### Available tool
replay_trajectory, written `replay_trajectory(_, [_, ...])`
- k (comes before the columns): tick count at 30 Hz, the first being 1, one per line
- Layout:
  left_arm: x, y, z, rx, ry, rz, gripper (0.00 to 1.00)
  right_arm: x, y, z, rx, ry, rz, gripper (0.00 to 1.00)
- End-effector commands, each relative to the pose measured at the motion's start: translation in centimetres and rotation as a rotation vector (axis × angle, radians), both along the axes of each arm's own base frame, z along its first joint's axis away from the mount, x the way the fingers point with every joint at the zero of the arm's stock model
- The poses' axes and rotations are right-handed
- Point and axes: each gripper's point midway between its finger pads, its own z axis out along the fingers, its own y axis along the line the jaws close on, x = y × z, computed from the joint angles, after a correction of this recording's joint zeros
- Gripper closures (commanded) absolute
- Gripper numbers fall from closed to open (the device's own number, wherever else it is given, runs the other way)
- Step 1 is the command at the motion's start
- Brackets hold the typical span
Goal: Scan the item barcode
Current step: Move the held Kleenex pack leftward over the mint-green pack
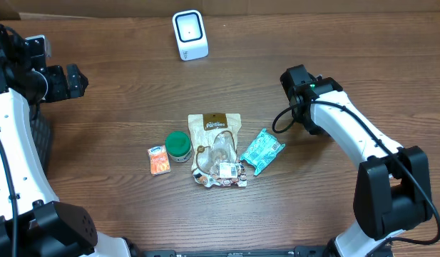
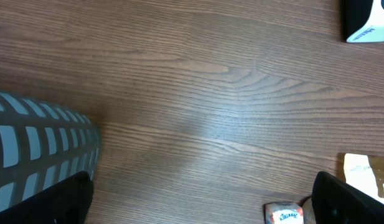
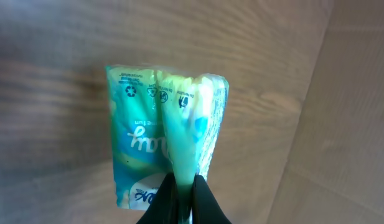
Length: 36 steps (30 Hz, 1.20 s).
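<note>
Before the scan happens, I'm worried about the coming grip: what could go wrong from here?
The right jaws don't hold the teal packet yet; if they pinch only a thin edge fold, it may slip or swing. The packet looks crumpled, and a creased barcode might not read at the white scanner.

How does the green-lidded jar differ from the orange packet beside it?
The green-lidded jar is round; the orange packet is rectangular. The jar stands upright, the packet lies flat. The jar sits nearer the brown pouch. Both rest on the table, untouched by any fingers.
</note>
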Motion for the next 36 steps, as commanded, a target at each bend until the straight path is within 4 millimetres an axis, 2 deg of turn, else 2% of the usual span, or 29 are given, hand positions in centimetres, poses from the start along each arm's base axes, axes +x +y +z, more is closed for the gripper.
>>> replay_trajectory(1, [0.2, 0.3, 0.4, -0.009, -0.015, 0.013, 0.0, -0.2, -0.4, -0.9, -0.023, 0.006, 0.011, 0.96])
replay_trajectory(6, [0.2, 0.3, 0.4, -0.009, -0.015, 0.013, 0.0, -0.6, -1.7, -1.7, -0.114, -0.025, 0.005, 0.96])
replay_trajectory(10, [0.2, 0.3, 0.4, -0.009, -0.015, 0.013, 0.0, -1.2, -1.7, -2.6, -0.116, -0.014, 0.01, 0.96])
replay_trajectory(14, [0.2, 0.3, 0.4, -0.009, -0.015, 0.013, 0.0, -1.5, -0.3, -3.4, -0.068, 0.01, 0.037, 0.95])
replay_trajectory(18, [0.2, 0.3, 0.4, -0.009, -0.015, 0.013, 0.01, -1.7, 1.7, -4.1, -0.009, 0.033, 0.082, 0.79])
replay_trajectory(21, [0.2, 0.3, 0.4, -0.009, -0.015, 0.013, 0.01, -1.9, 3.2, -4.6, 0.026, 0.045, 0.114, 0.77])
replay_trajectory(27, [0.2, 0.3, 0.4, -0.009, -0.015, 0.013, 0.0, -2.5, 4.8, -5.5, 0.081, 0.07, 0.143, 0.76])
replay_trajectory(31, [0.2, 0.3, 0.4, -0.009, -0.015, 0.013, 0.0, -2.7, 6.7, -6.6, 0.197, 0.09, 0.155, 0.63])
replay_trajectory(36, [0.2, 0.3, 0.4, -0.009, -0.015, 0.013, 0.0, -2.1, 6.4, -6.5, 0.22, 0.038, 0.105, 0.61])
